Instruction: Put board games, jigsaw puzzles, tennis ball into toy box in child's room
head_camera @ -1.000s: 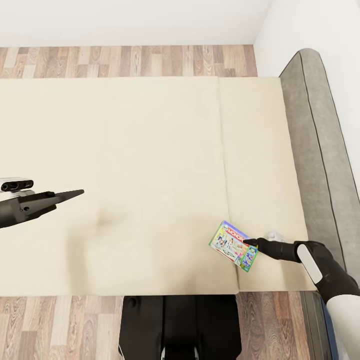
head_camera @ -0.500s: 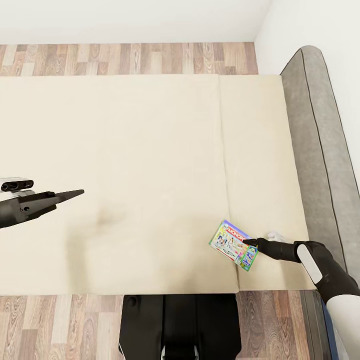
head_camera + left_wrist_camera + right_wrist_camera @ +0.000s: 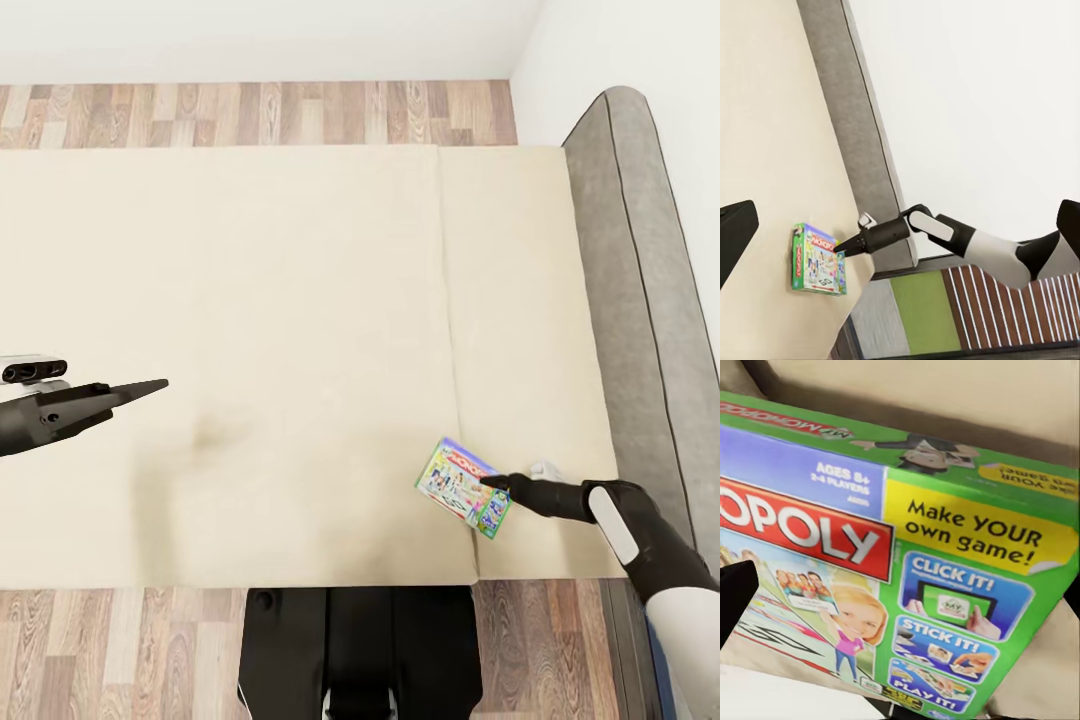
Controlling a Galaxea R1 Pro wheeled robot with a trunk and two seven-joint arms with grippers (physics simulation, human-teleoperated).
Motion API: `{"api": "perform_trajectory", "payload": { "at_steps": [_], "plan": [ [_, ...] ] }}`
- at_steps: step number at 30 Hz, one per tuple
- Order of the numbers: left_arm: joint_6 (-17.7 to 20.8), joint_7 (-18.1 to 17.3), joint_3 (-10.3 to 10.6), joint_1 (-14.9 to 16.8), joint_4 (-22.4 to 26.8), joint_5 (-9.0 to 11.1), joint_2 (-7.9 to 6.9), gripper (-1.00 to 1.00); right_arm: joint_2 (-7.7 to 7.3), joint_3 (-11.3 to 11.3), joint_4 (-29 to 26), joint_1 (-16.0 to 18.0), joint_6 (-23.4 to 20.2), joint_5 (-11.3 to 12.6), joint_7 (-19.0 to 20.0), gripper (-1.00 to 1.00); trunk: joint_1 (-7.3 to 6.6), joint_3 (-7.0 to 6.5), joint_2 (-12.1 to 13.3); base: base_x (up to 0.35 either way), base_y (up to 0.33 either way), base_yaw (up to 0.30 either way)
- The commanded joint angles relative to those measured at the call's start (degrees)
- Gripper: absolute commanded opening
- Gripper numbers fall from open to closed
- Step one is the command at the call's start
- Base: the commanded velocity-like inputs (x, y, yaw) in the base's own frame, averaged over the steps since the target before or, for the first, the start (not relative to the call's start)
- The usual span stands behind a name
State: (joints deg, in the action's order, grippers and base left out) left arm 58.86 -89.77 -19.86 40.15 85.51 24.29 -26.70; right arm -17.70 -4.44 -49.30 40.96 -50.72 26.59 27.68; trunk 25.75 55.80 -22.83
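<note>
Edging inward along the bed (image 3: 300, 330), right hand (image 3: 487, 482) now a touch further toward the robot's left and slightly higher in the head view than a second ago, fingertips over the near-right part of the board game (image 3: 464, 488). Nudged along too, the board game, shifted a little left and up on the cream cover, tilt much the same. Whole head view drifted slightly as well, with the grey headboard (image 3: 640, 300) and the far bed edge sitting a bit higher in frame than before.
</note>
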Motion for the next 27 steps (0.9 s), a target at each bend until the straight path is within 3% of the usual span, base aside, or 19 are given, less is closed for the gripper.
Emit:
{"api": "perform_trajectory", "payload": {
  "at_steps": [1,9,14,27],
  "plan": [
    [0.6,-0.2,0.0,0.0,0.0,0.0,-0.02,1.0,0.2,-0.1,0.0,0.2,-0.3,-0.2,0.4,1.0,0.03,0.07,-0.1,0.0,0.0,0.0],
    [0.6,-0.2,0.0,0.0,0.0,0.0,-0.07,1.0,2.81,0.9,-0.1,2.3,-0.6,-0.2,0.7,1.0,0.03,0.11,-0.1,0.0,0.0,0.0],
    [0.6,-0.2,0.0,0.0,0.0,0.0,-0.1,1.0,3.32,3.1,-0.3,3.2,-0.6,-0.1,0.7,1.0,0.03,0.11,-0.1,0.0,0.0,0.0],
    [0.6,-0.2,0.0,0.0,0.0,0.0,-0.11,1.0,5.2,4.0,-0.2,4.3,-0.6,0.0,0.5,1.0,0.03,0.11,-0.1,0.0,0.0,0.0]
  ]
}}
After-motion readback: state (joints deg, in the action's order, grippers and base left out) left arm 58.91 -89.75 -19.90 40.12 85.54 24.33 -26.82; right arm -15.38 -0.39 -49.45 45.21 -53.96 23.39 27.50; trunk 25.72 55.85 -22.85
